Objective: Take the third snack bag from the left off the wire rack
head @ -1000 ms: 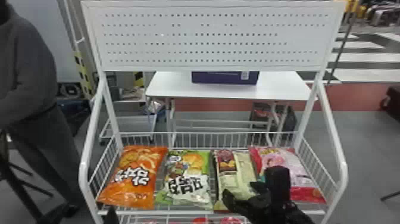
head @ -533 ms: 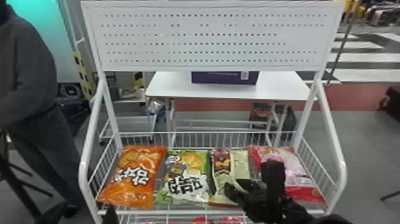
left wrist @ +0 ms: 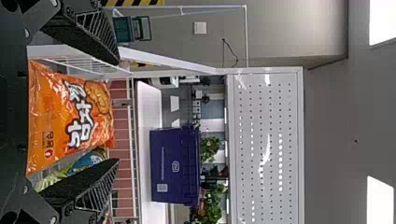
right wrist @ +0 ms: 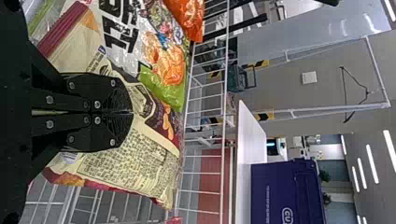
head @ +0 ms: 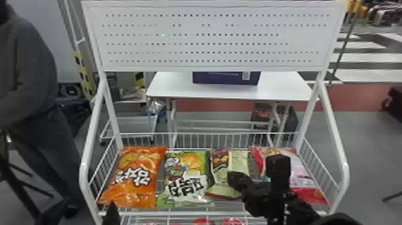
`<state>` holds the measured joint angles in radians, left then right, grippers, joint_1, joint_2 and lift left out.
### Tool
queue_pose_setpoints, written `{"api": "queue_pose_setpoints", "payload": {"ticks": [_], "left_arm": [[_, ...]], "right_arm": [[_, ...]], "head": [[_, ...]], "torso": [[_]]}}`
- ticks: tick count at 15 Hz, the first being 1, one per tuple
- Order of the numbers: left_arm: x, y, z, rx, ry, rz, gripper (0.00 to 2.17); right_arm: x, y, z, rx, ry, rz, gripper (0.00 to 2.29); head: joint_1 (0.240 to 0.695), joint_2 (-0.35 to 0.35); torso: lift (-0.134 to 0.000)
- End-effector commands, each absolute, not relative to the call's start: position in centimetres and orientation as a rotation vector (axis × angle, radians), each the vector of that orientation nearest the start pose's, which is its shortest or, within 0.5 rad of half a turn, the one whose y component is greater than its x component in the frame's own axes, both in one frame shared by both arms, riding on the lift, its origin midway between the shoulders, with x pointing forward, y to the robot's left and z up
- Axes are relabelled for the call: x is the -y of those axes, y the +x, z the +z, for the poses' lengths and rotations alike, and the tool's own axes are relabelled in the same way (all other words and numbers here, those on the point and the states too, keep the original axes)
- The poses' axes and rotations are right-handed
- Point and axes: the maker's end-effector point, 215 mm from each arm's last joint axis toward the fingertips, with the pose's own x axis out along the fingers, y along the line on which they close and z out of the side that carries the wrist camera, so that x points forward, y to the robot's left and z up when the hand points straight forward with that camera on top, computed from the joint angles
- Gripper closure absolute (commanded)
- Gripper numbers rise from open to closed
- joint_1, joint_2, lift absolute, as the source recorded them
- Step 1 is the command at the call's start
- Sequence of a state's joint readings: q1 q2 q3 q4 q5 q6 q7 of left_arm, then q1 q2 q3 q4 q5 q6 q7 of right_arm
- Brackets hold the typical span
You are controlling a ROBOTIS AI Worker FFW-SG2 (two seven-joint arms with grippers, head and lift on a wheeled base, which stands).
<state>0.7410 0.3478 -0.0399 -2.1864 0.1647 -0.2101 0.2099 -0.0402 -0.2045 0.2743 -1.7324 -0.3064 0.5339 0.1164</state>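
Wire rack, white, with a perforated back panel above; the upper shelf carries four snack bags lying flat side by side. From the left: orange bag; green bag; third snack bag, pale olive with a dark red corner, touching the green one; pink bag at the far right. The third bag lies flat on the shelf wires and is not yet lifted. Right gripper: positioned over the near half of the third bag, fingers drawn together; whether they pinch any film cannot be told. Its place over this bag suits a pickup at the near end, clear of both neighbours. Left gripper: low at the rack's front by the orange bag, fingers spread wide, holding nothing, likely parked aside.
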Motion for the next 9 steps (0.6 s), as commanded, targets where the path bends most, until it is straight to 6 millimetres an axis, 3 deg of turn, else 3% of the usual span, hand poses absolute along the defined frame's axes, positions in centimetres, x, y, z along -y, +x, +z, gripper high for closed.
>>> {"api": "queue_pose_setpoints", "payload": {"ticks": [1, 5, 9], "left_arm": [[-25.3, 38.1, -29.7, 0.066, 0.049, -0.035, 0.15], [-25.6, 38.1, -30.1, 0.058, 0.048, -0.032, 0.15], [-26.4, 38.2, -30.1, 0.059, 0.052, -0.021, 0.15]], "right_arm": [[8.9, 54.7, -39.1, -0.359, 0.075, 0.458, 2.23], [11.6, 51.7, -34.3, -0.227, 0.079, 0.445, 2.24], [15.7, 47.1, -32.3, -0.134, 0.07, 0.413, 2.24]], "head": [[0.499, 0.0], [0.499, 0.0], [0.499, 0.0]], "torso": [[0.0], [0.0], [0.0]]}}
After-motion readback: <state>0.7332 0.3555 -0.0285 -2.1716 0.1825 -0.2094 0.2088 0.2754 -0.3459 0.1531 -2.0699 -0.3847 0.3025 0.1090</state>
